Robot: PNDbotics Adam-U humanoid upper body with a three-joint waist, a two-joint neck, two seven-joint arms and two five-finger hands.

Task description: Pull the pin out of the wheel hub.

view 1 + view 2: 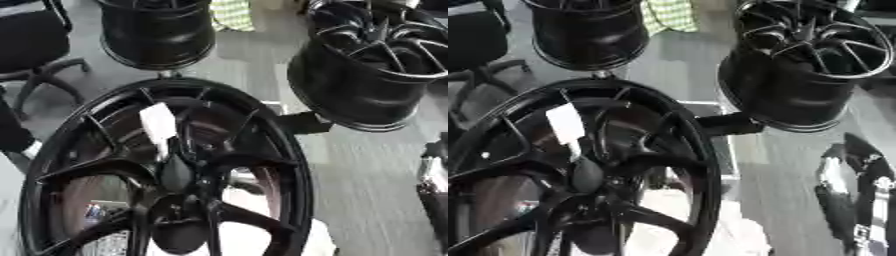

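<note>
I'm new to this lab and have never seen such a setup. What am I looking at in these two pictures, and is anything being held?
Both pictures come from one stereo camera in a humanoid robot's head, looking down. Closest is a large black wheel hub with a white tag near its centre. Two more black wheels sit behind it, and an office chair stands far left. At the right edge shows part of the robot's right arm or hand; I cannot tell its fingers. Nothing is visibly held, and I cannot make out the pin.
</note>
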